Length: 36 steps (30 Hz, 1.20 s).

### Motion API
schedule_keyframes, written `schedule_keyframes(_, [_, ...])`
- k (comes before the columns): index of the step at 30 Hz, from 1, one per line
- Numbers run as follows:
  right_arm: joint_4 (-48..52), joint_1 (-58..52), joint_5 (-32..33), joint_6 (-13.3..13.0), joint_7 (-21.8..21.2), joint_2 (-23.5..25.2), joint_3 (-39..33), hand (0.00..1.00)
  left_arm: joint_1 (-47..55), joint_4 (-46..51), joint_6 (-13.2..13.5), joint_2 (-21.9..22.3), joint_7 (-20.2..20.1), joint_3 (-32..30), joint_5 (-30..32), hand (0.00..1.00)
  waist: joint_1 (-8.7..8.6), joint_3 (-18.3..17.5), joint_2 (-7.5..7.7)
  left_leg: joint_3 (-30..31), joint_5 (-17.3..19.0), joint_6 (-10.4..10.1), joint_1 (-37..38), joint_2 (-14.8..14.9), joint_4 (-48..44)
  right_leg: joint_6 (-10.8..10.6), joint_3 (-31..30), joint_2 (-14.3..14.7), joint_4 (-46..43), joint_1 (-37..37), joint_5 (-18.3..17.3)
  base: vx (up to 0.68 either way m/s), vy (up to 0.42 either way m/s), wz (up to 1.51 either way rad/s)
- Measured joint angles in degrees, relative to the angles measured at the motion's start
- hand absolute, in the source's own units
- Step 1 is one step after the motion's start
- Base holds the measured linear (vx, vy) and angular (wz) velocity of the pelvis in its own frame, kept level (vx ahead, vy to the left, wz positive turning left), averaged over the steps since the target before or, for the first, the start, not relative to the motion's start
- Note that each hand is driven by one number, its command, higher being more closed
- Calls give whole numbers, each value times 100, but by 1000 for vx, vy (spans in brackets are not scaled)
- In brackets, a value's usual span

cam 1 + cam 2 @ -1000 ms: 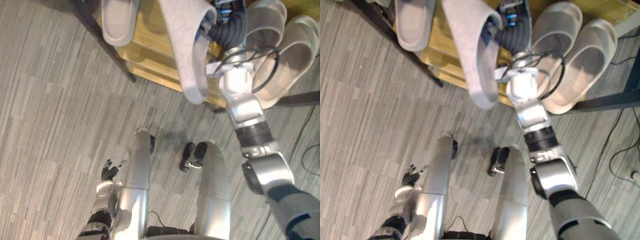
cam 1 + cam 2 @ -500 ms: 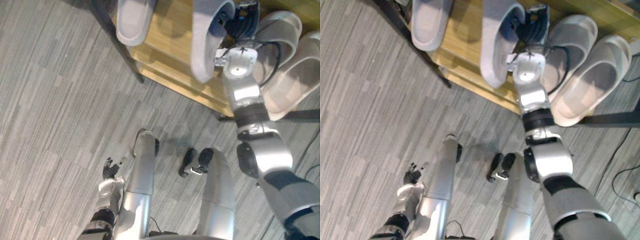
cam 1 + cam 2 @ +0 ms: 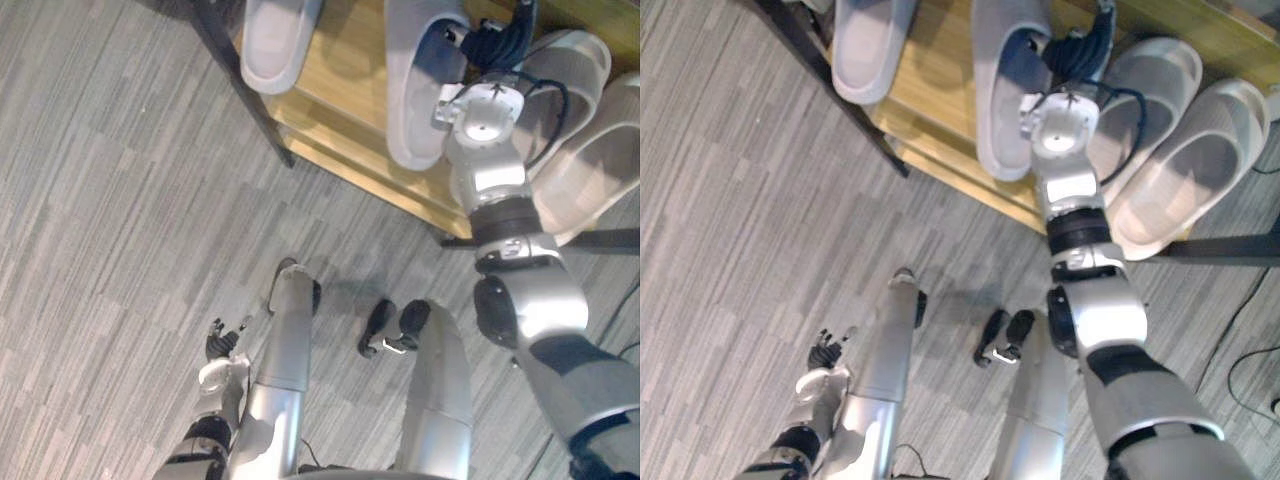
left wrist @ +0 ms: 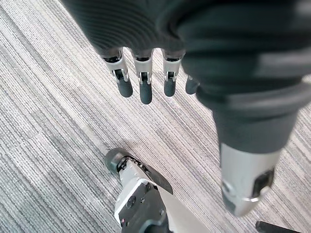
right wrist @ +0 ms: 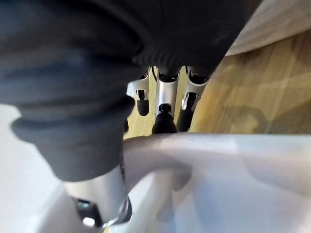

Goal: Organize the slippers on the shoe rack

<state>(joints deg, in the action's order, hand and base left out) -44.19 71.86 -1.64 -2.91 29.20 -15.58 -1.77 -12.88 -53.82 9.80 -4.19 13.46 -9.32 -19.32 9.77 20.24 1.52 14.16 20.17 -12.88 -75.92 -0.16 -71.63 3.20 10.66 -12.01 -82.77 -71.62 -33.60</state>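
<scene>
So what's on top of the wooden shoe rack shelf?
Four grey slippers: a left slipper, a middle slipper just released by the right hand, and a pair at the right. The shelf beneath them is bare.

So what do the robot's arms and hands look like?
The right arm is rounded silver-grey metal with dark bands; the left arm looks alike. The left hand and right hand have silver fingers with dark tips, plus a dark ribbed cover over back and wrist.

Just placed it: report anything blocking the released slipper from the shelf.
Nothing visible does. The released slipper by the right hand is on bare shelf wood, with one slipper to its left and a pair to its right.
</scene>
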Motion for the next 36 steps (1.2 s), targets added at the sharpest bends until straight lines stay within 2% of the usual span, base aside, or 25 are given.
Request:
schedule_keyframes(6, [0, -43, -1, -10, -102, 190, 41, 0, 1, -27, 0, 4, -2, -4, 0, 0, -7, -68, 1, -39, -3, -7, 197, 101, 131, 53, 19, 62, 153, 192, 30, 16, -9, -4])
schedule_keyframes(13, [4, -67, 8, -26, -431, 232, 259, 0, 5, -35, -15, 21, -13, -88, -2, 0, -12, -140, 5, -109, -2, -6, 296, 195, 174, 45, 44, 120, 265, 334, 43, 23, 2, -2])
schedule_keyframes(15, [24, -135, 65, -28, -575, 306, 262, 0, 4, -32, -20, 31, -19, -96, -3, 0, -20, -140, 6, -157, -2, -4, 392, 248, 236, 27, 31, 123, 318, 415, 41, 0, 0, 0])
schedule_keyframes(20, [122, -442, 415, -64, -621, 630, 425, 0, 9, -32, -82, 59, -23, -309, -5, 0, -57, -140, 6, -182, 3, 4, 435, 282, 269, -8, 25, 177, 380, 452, 35, 17, 7, -4])
schedule_keyframes(25, [1169, -1230, 693, -209, -658, 926, 448, 0, 17, -34, -138, 75, -32, -473, 1, 0, -106, -138, 9, -256, 3, 5, 496, 363, 274, 41, 26, 208, 414, 533, 66, 19, 3, -1])
schedule_keyframes(29, [1828, -1948, 882, -372, -675, 1225, 468, 0, 22, -28, -155, 98, -116, -628, 15, 0, -201, -136, 12, -284, 7, 12, 650, 382, 342, -34, 19, 210, 465, 672, 29, 0, 0, 0])
schedule_keyframes(36, [2120, -2434, 918, -414, -800, 1429, 419, 0, 34, -15, -185, 106, -137, -777, 135, 0, -250, -124, 34, -353, 13, 21, 698, 457, 367, -48, -19, 262, 509, 696, 38, 0, 4, -4])
